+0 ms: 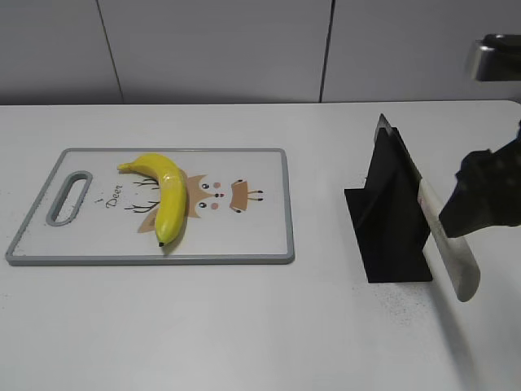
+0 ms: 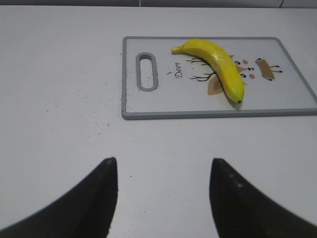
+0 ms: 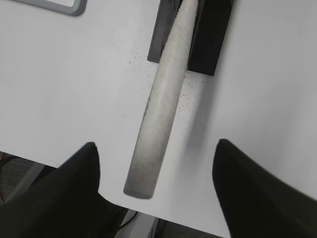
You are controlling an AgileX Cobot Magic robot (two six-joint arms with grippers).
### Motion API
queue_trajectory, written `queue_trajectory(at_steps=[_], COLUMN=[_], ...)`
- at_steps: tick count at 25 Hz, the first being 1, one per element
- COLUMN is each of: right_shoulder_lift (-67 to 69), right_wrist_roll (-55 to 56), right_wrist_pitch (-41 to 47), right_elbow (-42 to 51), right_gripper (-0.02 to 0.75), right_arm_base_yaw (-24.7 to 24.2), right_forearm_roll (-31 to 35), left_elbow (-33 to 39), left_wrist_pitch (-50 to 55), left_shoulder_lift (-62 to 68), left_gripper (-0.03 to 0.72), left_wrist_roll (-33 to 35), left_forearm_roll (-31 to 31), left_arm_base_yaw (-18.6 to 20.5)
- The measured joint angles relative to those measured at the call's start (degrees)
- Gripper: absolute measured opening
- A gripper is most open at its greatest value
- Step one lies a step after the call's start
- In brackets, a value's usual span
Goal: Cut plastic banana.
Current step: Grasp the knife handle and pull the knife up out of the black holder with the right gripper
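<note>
The plastic banana [image 1: 167,195] lies on a white cutting board [image 1: 260,232] with a grey rim and a deer picture, stem to the far left, dark tip to the front. It also shows in the left wrist view [image 2: 218,64], on the board [image 2: 163,99]. A knife with a pale handle [image 1: 452,252] rests slanted in a black stand [image 1: 391,220]. My right gripper [image 1: 480,195] is open with its fingers on either side of the handle [image 3: 161,109], not touching it. My left gripper [image 2: 163,161] is open and empty above bare table, in front of the board.
The white table's front edge [image 3: 198,223] runs just below the end of the knife handle. The black stand [image 3: 210,39] sits right of the board. My right gripper [image 1: 492,57] juts in at the top right.
</note>
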Motion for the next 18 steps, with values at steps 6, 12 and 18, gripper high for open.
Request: queue_trajectory(at_steps=[6,12,18], right_shoulder_lift=[9.25,15.89,17.74], right_wrist_roll=[5.3,8.14,10.27], right_wrist_pitch=[-1.99,-2.91,-3.45], right_elbow=[0.0,0.0,0.0], right_gripper=[0.529,0.503,0.327], right_arm_base_yaw=[2.61,2.61,2.61], right_forearm_roll=[-2.76,-2.84,-1.86], left_elbow=[0.0,0.0,0.0], left_wrist_pitch=[0.0,0.0,0.0], left_shoulder_lift=[0.0,0.0,0.0], left_gripper=[0.58,0.58,0.58], left_wrist_roll=[0.0,0.0,0.0], left_forearm_roll=[0.0,0.0,0.0], left_arm_base_yaw=[0.0,0.0,0.0])
